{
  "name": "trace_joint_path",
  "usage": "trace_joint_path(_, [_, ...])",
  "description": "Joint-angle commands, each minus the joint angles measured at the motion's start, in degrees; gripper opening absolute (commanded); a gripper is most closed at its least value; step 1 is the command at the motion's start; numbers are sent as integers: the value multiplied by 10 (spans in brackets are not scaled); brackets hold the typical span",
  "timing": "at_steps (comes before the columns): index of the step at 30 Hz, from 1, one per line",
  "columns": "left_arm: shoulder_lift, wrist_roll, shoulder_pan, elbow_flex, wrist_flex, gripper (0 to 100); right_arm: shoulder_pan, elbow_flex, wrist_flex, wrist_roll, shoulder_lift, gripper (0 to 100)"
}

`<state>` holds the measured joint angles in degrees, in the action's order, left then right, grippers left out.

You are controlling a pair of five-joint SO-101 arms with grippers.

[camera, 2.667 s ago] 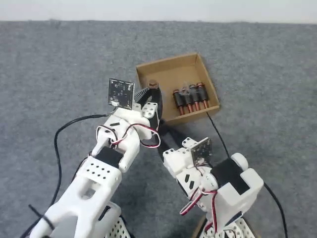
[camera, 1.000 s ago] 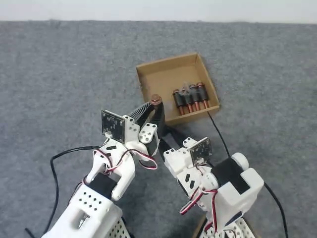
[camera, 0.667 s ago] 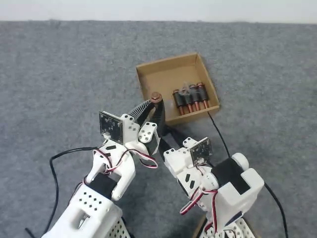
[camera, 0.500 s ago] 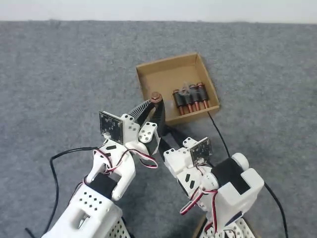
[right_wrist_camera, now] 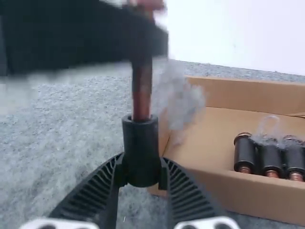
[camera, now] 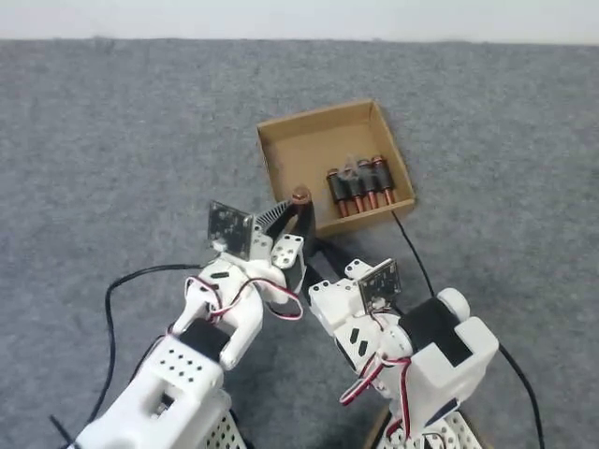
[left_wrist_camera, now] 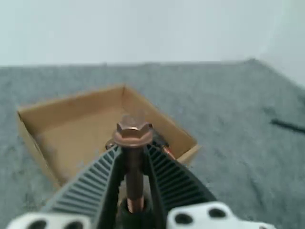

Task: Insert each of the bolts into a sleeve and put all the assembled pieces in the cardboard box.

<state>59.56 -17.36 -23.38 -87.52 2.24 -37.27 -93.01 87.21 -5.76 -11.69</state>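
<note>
At the cardboard box (camera: 318, 113) corner nearest the arms, your two grippers meet, one above the other. Your left gripper (left_wrist_camera: 134, 150) is clamped on the copper bolt (left_wrist_camera: 134, 133), ribbed fingers pinching the shank just under the hex flange head. The bolt is upright, head on top. Your right gripper (right_wrist_camera: 141, 169) sits directly below, jaws closed around the black sleeve (right_wrist_camera: 140, 148), which is also upright. In the right wrist view the shank enters the sleeve's top opening; how deep it goes, you can't tell. Most of the shank is bare between the sleeve and the left fingers.

The sleeve hangs outside the box, just beside its outer wall, over the grey carpet (camera: 122, 140). In the high view the bolt head shows against the box floor, inside the near rim.

Inside the box, four assembled pieces (camera: 357, 187) lie side by side, touching in a row, against the near wall at the end towards your right arm. Each is a black sleeve with copper showing at the ends. A bare stretch of box floor lies beside them.

A black cable (camera: 405, 238) runs from your right arm past the box's near wall.
</note>
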Motion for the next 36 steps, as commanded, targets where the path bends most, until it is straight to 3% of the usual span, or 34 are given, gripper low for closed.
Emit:
trace_joint_path(1, [-48, 4, -2, 51, -23, 12, 7, -14, 2, 8, 7, 6])
trace_joint_path(28, [-47, 5, 3, -25, -21, 13, 36, -14, 43, 8, 3, 6])
trace_joint_path(36, [-47, -32, 3, -34, -19, 182, 42, -14, 43, 8, 3, 6])
